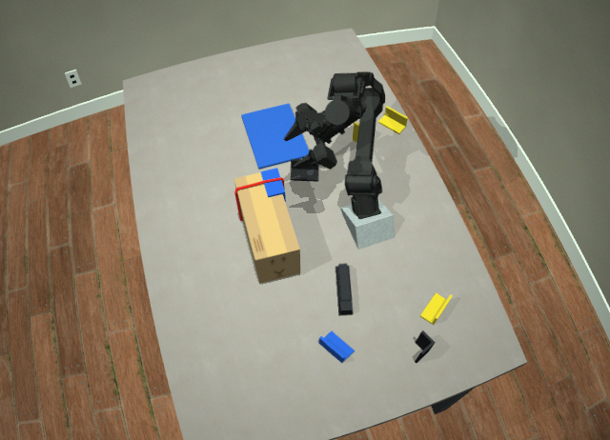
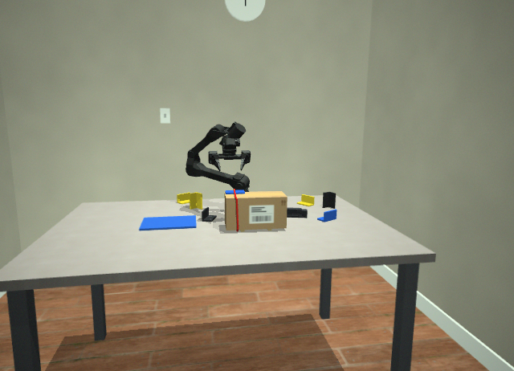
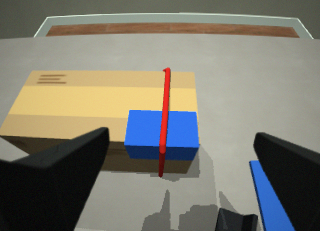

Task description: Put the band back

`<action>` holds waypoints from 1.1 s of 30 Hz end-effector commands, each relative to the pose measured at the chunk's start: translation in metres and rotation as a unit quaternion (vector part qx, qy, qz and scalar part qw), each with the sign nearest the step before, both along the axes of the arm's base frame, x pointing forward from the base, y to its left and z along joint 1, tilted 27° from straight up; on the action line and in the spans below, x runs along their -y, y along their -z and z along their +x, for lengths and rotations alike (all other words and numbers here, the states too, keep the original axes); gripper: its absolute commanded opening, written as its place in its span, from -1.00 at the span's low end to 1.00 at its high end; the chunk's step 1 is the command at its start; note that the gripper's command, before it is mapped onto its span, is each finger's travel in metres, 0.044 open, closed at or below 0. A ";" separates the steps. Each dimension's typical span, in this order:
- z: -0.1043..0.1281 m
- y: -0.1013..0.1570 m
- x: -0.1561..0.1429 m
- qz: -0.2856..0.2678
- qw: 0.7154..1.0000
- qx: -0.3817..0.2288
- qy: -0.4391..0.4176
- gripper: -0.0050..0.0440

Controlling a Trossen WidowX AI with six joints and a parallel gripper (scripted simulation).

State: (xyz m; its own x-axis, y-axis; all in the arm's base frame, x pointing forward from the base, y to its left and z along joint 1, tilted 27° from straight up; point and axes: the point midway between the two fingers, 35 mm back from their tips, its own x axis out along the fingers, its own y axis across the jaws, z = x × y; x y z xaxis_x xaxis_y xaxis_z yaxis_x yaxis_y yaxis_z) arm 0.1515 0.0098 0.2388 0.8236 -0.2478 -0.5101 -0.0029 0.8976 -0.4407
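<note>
The tan carton (image 1: 268, 224) lies on the table. A blue corner guard (image 1: 273, 182) sits on its top edge at the end nearest the arm. The red band (image 1: 258, 190) goes round the carton at that end. In the wrist view the band (image 3: 164, 121) runs straight across the carton (image 3: 100, 111) and over the guard (image 3: 161, 133), a little right of the guard's middle. My gripper (image 1: 305, 142) is open and empty. It hangs in the air above and beside the guard end of the carton (image 2: 254, 211), touching nothing; it also shows in the exterior view (image 2: 229, 163).
A flat blue sheet (image 1: 273, 134) lies behind the carton. A black bracket (image 1: 303, 170) sits under the gripper. Yellow brackets (image 1: 393, 119) (image 1: 435, 308), a black block (image 1: 343, 289), a blue bracket (image 1: 335, 346) and a black bracket (image 1: 422, 346) are scattered about. The arm's pedestal (image 1: 368, 225) stands right of the carton.
</note>
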 end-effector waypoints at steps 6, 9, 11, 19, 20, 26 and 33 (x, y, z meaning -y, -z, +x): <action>0.001 -0.012 -0.008 0.000 1.000 0.023 0.010 1.00; 0.002 -0.012 -0.009 -0.003 1.000 0.017 0.011 1.00; 0.004 -0.013 -0.011 -0.010 1.000 0.004 0.013 1.00; 0.026 -0.028 -0.023 -0.037 0.993 -0.091 0.062 1.00; 0.033 -0.030 -0.025 -0.039 0.990 -0.110 0.072 1.00; 0.064 -0.033 -0.028 -0.038 0.976 -0.186 0.111 1.00; 0.113 -0.027 -0.018 -0.011 0.949 -0.274 0.153 1.00</action>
State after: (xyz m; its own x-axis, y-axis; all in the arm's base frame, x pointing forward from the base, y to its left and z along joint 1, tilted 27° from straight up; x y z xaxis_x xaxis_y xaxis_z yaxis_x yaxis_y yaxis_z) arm 0.2353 0.0319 0.2678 0.4538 -0.4594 -0.7635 0.0403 0.8666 -0.4975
